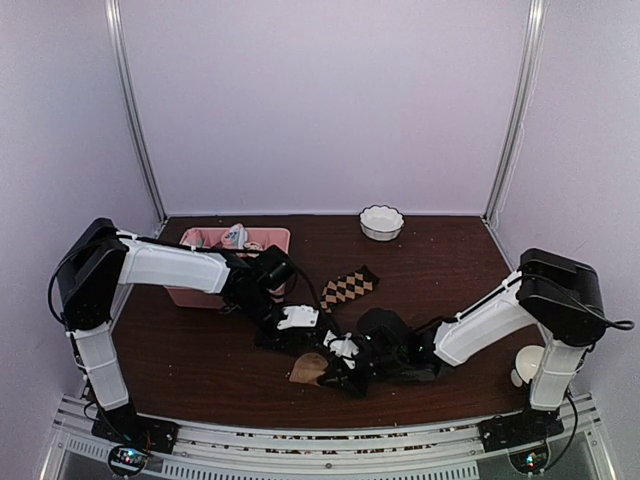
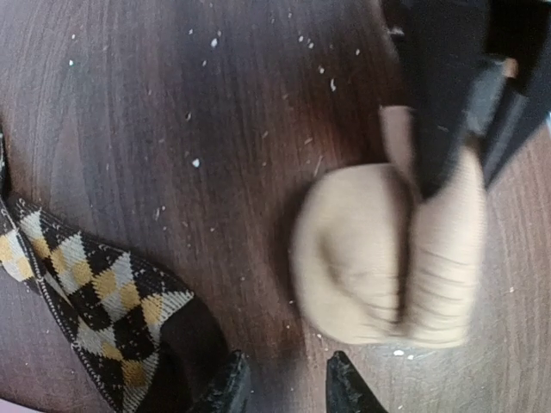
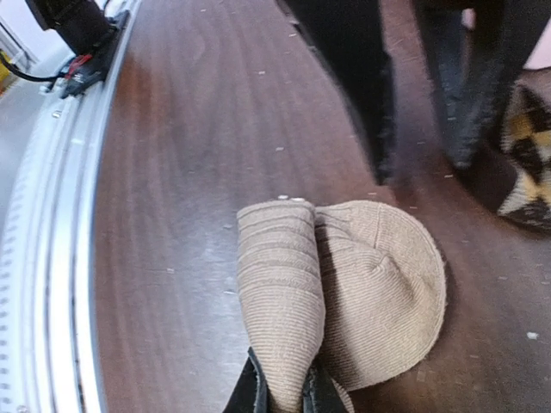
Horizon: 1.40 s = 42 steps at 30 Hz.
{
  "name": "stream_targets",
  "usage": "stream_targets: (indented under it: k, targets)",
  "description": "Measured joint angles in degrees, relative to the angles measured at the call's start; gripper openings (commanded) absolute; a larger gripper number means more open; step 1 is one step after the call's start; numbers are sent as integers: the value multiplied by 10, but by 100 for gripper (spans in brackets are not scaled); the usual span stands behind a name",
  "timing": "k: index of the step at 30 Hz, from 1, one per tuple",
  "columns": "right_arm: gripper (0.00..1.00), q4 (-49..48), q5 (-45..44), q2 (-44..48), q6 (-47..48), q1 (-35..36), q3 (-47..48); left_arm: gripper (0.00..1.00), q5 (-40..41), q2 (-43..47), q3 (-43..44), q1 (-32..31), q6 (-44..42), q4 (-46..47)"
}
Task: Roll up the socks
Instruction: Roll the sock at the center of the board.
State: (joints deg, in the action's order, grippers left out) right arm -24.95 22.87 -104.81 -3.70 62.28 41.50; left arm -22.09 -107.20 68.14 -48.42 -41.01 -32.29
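The tan sock (image 3: pixel 379 284) lies near the front edge of the table (image 1: pixel 200 350), about midway between the two arm bases. It is a soft knit, doubled over into a short, thick bundle. A ribbed cuff band lies along one side of it, and a smoother, rounded lobe sits against the band. In the right wrist view the band runs straight away from the camera, and it narrows where it meets the right gripper (image 3: pixel 282 389). The gripper's two fingers are pressed together on the band's near end and pinch the fabric. In the left wrist view one of these dark fingers (image 2: pixel 443 112) crosses the bundle and hides the top end of the seam between band and lobe.

The argyle sock (image 1: pixel 348 287) lies flat on the wood just beyond, apart from the tan one. It is dark brown with tan and cream diamonds, and its long axis runs diagonally from near-left to far-right. Both wrist views cut it off at the frame edge.

The left gripper (image 2: pixel 288 391) is low over the table between the two socks. Its tips are spread and nothing is between them. From above, the two grippers overlap in a dark cluster that is hard to separate.

The wood is dark, grained and dotted with pale lint. A pink tray (image 1: pixel 275 238) stands at the back left and a white bowl (image 1: pixel 381 222) with a scalloped rim at the back centre.
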Motion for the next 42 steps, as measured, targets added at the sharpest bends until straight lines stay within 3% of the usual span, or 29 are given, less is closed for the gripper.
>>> stream_targets:
  k: [9, 15, 24, 29, 35, 42]
  targets:
    - [0, 77, 120, -44, -56, -21, 65, 30, 40, 3, -12, 0, 19, 11]
    - [0, 104, 146, -80, -75, -26, 109, 31, 74, 41, -43, 10, 50, 33]
    - [0, 108, 155, -104, -174, -79, 129, 31, -38, 90, -43, 6, 5, -21]
    - [0, 93, 154, -103, -198, -87, 120, 31, -50, 90, -48, -23, -19, -37]
    - [0, 86, 155, -103, -208, -87, 117, 32, -14, 83, -69, -61, -26, -12]
    - [0, 60, 163, -103, -221, -94, 102, 31, 54, 34, -59, -64, -30, 40]
